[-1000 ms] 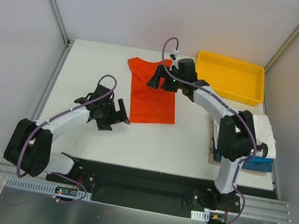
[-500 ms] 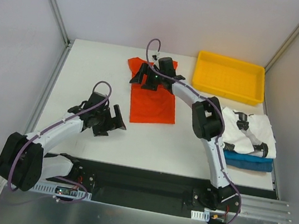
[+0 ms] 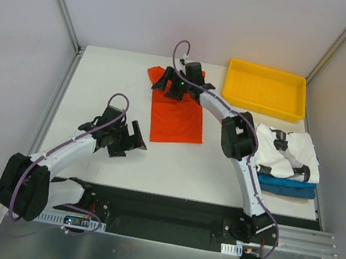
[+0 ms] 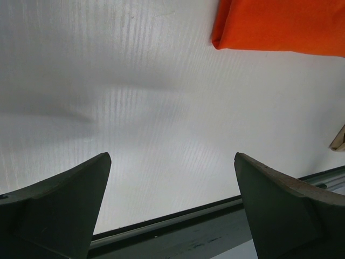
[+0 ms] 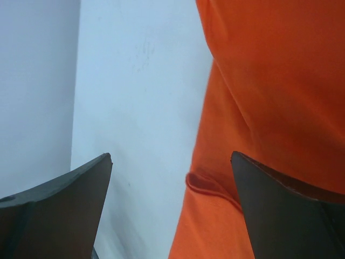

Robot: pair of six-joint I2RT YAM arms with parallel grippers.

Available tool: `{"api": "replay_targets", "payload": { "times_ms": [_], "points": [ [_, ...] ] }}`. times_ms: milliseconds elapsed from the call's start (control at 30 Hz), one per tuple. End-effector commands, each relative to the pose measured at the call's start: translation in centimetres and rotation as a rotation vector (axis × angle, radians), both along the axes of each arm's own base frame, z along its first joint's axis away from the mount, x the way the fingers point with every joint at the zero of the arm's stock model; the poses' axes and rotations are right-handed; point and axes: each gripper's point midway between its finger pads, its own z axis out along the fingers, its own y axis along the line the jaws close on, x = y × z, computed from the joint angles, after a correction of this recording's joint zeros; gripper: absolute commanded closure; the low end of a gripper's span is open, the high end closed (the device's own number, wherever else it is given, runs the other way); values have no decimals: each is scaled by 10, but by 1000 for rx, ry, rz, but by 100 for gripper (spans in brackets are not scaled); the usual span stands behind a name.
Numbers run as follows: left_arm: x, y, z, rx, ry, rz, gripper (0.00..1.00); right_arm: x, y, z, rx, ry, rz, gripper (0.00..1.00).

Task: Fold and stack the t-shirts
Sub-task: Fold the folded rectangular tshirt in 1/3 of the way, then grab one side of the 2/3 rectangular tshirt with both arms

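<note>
Orange t-shirt (image 3: 175,120): soft, limp, light; pinch the hemmed edge at its 11 o'clock. Left fingers (image 4: 54,216), right fingers (image 5: 54,210): spread wide, empty.

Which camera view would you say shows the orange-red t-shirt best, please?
The top external view: the orange-red t-shirt appears almost whole there, laid out flat. The left wrist view catches only one corner at the picture's top edge, and the right wrist view shows a close-up patch with a hem.
</note>
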Motion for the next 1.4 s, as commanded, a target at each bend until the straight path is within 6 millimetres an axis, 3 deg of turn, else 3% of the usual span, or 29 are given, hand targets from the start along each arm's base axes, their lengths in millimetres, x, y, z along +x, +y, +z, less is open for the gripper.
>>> {"api": "replay_targets", "payload": {
  "times_ms": [0,100,167,200,233,267,300,333,367,400,467,500,667,800,900,1000,1033,1100,1200,1367],
  "points": [
    [12,-9,21,-47,-53,-29,1,30,-6,138,132,-276,-1,4],
    [17,-8,25,-36,-74,-29,1,10,-24,184,120,-378,46,4],
    [23,-2,19,7,-73,-4,1,2,-47,190,45,-407,-8,4],
    [27,-2,17,11,-76,0,1,-14,-67,223,12,-489,-46,4],
    [30,-3,13,14,-63,5,1,-18,-89,185,-91,-459,-120,4],
    [32,-7,12,0,-56,3,1,-28,-104,178,-134,-465,-158,4],
    [40,-10,14,-14,-75,8,1,-44,-123,212,-126,-549,-200,4],
    [45,-13,10,-19,-60,11,1,-59,-138,175,-174,-513,-216,4],
    [50,-15,9,-23,-62,21,1,-71,-157,198,-170,-554,-282,4],
    [55,-17,7,-20,-57,29,5,-77,-167,193,-171,-537,-311,4],
    [66,-22,2,-23,-27,35,13,-103,-179,170,-156,-469,-278,4],
    [68,-26,0,-34,-11,26,22,-108,-187,159,-143,-424,-277,4],
    [82,-41,-19,-71,53,25,39,-148,-208,95,-156,-249,-281,3],
    [81,-47,-36,-85,103,12,57,-161,-222,67,-205,-191,-314,2],
    [80,-48,-46,-80,127,12,60,-165,-225,55,-229,-159,-316,1],
    [82,-51,-50,-86,138,5,72,-170,-223,44,-238,-114,-288,4],
    [81,-52,-51,-87,141,1,78,-172,-223,40,-246,-101,-286,4],
    [81,-52,-53,-83,141,-2,99,-175,-226,28,-273,-69,-284,7],
    [81,-51,-56,-70,141,1,100,-179,-231,8,-343,10,-282,16],
    [82,-50,-57,-65,141,2,100,-176,-223,-9,-359,106,-254,33]
  ]
}}
